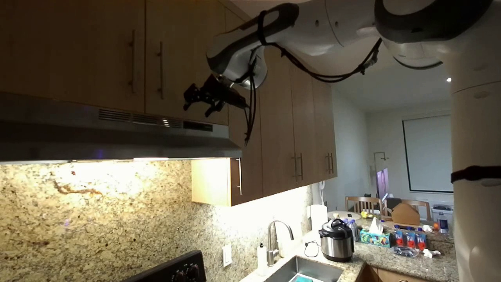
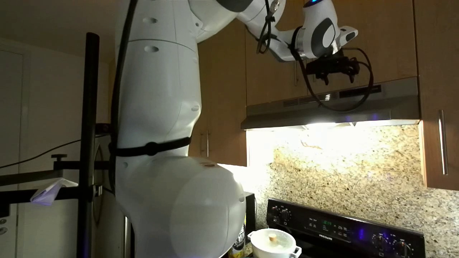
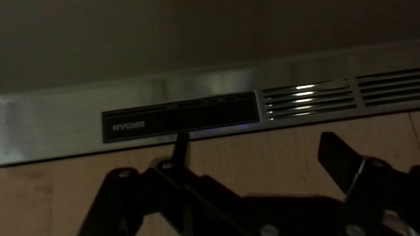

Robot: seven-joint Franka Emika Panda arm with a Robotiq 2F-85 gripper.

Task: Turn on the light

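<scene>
in both exterior views: hood light [image 2: 320, 125] lit, seven o'clock from gripper [image 2: 339, 81]. wrist view: jaws parted, empty; control panel [image 3: 181, 115] at ten o'clock. judged risk: dim panel could cause mispress, switching light off.

In an exterior view, has wooden cabinets [image 1: 184, 43] high left, speckled backsplash [image 1: 129, 223] below, pale wall [image 1: 385, 133] and wooden chairs [image 1: 362, 199] far right.

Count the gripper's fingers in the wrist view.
2. In the picture, one finger overlaps the lower edge of the BROAN panel; the other finger is farther right, in front of the cabinet. Neither tip is hidden.
</scene>
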